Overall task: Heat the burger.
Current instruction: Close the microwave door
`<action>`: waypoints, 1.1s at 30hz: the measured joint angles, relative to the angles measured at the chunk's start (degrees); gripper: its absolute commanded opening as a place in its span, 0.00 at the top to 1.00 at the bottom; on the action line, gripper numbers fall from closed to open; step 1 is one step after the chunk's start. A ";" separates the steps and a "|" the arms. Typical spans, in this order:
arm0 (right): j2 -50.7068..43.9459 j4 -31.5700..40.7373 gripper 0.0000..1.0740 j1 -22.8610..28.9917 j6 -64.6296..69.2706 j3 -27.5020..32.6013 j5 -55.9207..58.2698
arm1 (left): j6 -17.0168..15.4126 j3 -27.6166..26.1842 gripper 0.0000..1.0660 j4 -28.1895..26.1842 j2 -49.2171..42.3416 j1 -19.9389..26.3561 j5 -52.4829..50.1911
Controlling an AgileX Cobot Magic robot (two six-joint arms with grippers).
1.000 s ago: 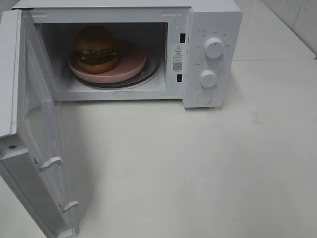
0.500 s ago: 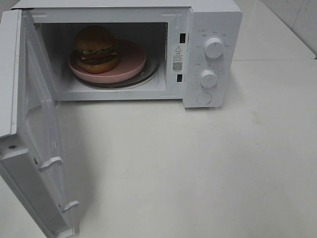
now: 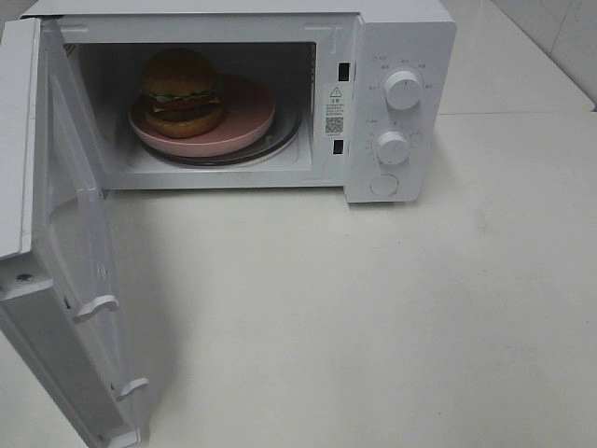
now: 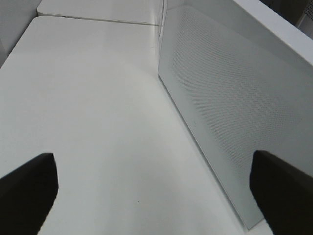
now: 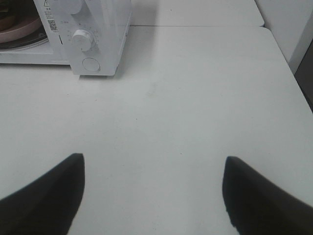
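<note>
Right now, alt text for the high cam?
A burger sits on a pink plate inside a white microwave whose door hangs wide open at the left. The microwave stands on a white table, two knobs on its right panel.

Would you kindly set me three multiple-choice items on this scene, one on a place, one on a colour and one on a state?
1. Where is the burger?
A. on the plate inside the microwave
B. on top of the microwave
C. behind the microwave

2. What colour is the plate?
A. blue
B. white
C. pink

3. How does the door stand?
A. shut
B. wide open
C. ajar by a crack

Answers:
1 A, the burger sits on the plate in the cavity.
2 C, its bare rim shows pink.
3 B, the door is swung out and the cavity is in full view.
</note>
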 measured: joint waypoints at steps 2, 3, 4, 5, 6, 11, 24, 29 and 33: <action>0.00 0.00 0.30 0.00 0.00 0.00 0.00 | 0.00 0.00 0.06 0.00 0.00 0.00 0.00; 0.00 0.00 0.30 0.00 0.00 0.00 0.00 | 0.00 0.00 0.06 0.00 0.00 0.00 0.00; 0.00 0.00 0.30 0.00 0.00 0.00 0.00 | 0.00 0.00 0.06 0.00 0.00 0.00 0.00; 0.00 0.00 0.30 0.00 0.00 0.00 0.00 | 0.00 0.00 0.06 -0.06 0.00 0.00 0.00; 0.00 0.00 0.30 0.00 0.00 0.00 0.00 | 0.00 0.00 0.06 -0.06 0.00 0.00 0.00; 0.00 0.00 0.30 0.00 0.00 0.00 0.00 | 0.00 0.00 0.13 -0.06 0.86 0.00 0.00; 0.00 0.00 0.30 0.00 0.00 0.00 0.00 | 0.00 -1.72 0.61 0.23 13.81 0.00 -6.82; 0.00 0.00 0.30 0.00 0.00 0.00 0.00 | 0.00 -1.72 1.00 0.74 21.66 0.00 -12.15; 0.00 0.00 0.30 0.00 0.00 0.00 0.00 | 0.00 -1.72 1.00 0.74 25.55 0.00 -15.53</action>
